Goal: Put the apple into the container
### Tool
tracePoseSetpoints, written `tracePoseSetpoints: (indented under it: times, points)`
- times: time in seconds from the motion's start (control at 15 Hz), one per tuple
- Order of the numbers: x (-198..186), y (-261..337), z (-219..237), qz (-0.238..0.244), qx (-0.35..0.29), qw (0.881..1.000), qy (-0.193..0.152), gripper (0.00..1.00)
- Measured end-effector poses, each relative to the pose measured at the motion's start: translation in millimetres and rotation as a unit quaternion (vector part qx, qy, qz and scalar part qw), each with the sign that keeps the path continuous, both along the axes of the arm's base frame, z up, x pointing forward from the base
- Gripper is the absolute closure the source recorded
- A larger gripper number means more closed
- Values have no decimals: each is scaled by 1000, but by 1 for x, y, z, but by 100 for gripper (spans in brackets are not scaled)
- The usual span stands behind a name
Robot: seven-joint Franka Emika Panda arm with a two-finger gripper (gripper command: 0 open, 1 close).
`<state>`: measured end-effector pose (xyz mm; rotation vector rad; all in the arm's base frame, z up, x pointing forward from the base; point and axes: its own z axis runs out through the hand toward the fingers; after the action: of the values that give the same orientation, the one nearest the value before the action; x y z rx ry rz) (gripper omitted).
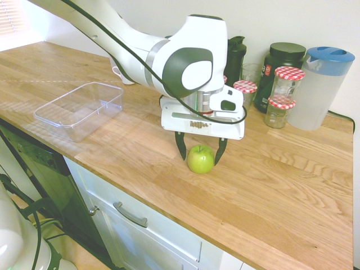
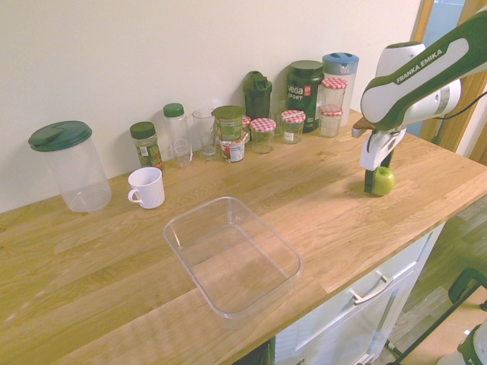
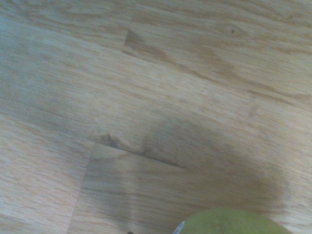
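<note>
Apple: the green apple [image 1: 201, 159] is sitting on the counter [image 1: 281, 191] just below the centre of the first exterior frame; in the second exterior view it [image 2: 383, 181] is showing at the right, near the counter's front edge. In the wrist view a green curve of it [image 3: 229, 222] is rising from the bottom edge, blurred.

Jaws: the gripper [image 1: 201, 147] is standing upright over the apple with its jaws spread open, one dark finger on each side of the fruit. The fingers are reaching down along the apple's upper half; whether they are touching the skin cannot be told.

Arm: the white arm [image 1: 169, 56] is coming in from the upper left of the first exterior frame, and from the right edge in the second.

Container: the clear tub [image 1: 80, 108] is lying empty at the left of the first exterior frame, well apart from the apple; in the second exterior view it [image 2: 183, 228] is sitting at lower centre, close to the front edge.

Back row: jars with red-checked lids [image 1: 287, 84], a dark bottle [image 1: 234, 56] and a white pitcher with a blue lid [image 1: 320, 90] are standing against the wall at the upper right of the first exterior frame.

Further off: a white mug [image 2: 147, 187] and a large clear canister with a green lid [image 2: 68, 166] are standing at the left of the second exterior frame.
</note>
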<state>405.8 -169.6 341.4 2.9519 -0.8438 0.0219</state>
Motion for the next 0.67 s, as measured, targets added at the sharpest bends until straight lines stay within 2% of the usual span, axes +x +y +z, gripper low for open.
tracePoseSetpoints:
  times: [0.67]
  points:
    - [3, 0, 6, -12, 2, 1000, -2, 100]
